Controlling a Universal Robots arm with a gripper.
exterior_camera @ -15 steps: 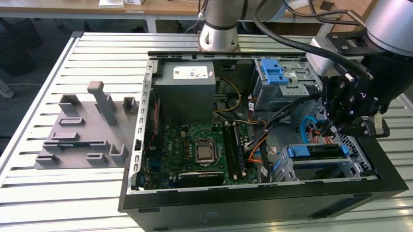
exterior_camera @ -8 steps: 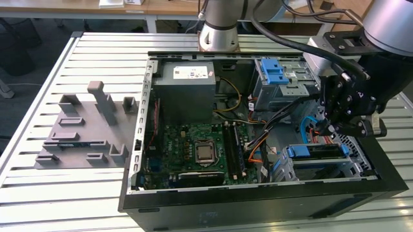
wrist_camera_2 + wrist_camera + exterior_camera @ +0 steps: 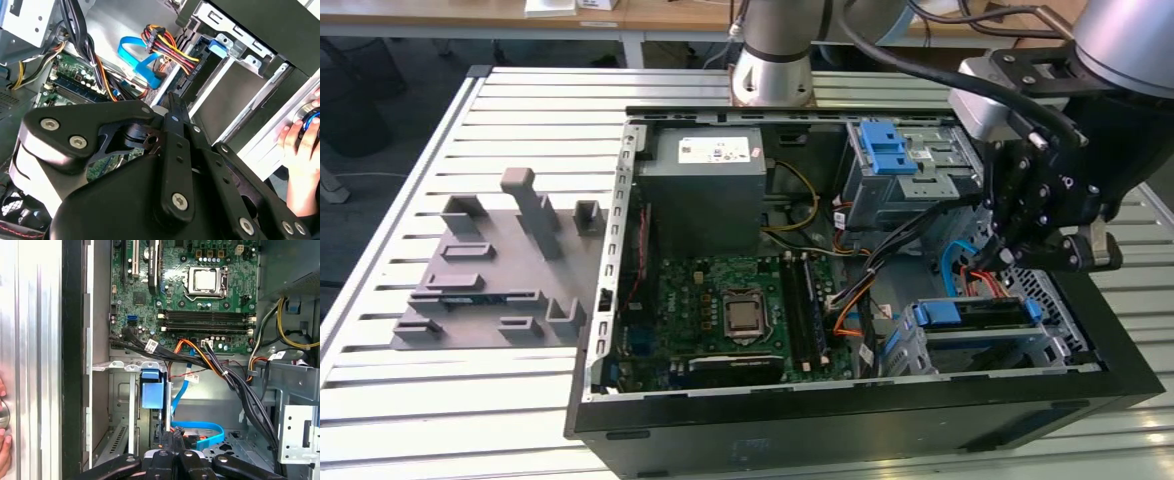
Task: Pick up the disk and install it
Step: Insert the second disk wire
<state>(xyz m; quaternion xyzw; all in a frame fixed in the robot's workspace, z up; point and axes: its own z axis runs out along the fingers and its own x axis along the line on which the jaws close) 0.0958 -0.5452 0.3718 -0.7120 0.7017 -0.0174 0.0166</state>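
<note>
Exterior view: black gripper (image 3: 1047,250) at 3 o'clock, over the open case; jaw state can't tell. Blue-framed silver disk (image 3: 970,313) sits in the grey drive cage (image 3: 1067,340) at 4 o'clock, partly hidden. Second wrist view: gripper linkage blocks most. First wrist view: blue carrier tab at centre.

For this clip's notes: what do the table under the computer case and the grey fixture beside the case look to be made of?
The table looks like bare metal, probably aluminium: pale silver slats with grooves and a soft sheen. The grey fixture looks like matte plastic, perhaps printed: uniform dull grey, blocky uprights, no shine. Neither can be told for certain.
</note>
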